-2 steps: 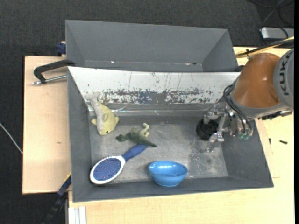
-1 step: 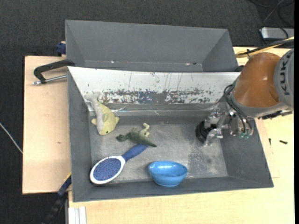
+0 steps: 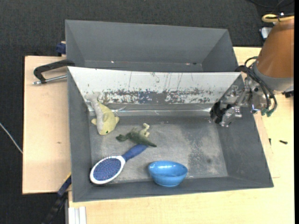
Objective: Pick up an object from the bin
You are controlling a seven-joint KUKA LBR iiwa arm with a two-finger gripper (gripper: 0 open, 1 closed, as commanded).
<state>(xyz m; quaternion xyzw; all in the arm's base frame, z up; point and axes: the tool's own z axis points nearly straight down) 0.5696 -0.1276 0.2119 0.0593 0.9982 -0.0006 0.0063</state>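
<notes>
My gripper (image 3: 221, 117) hangs at the bin's right side, above the sloping right wall, with nothing between its fingers. A blue bowl (image 3: 167, 173) lies at the front of the bin floor, left of and below the gripper. A small green toy lizard (image 3: 137, 136) lies near the middle of the floor. A hairbrush (image 3: 113, 164) with a blue handle and a white-rimmed head lies at the front left.
A pale yellow soft toy (image 3: 104, 120) leans at the back left corner of the floor. The right half of the floor between the bowl and the gripper holds no objects.
</notes>
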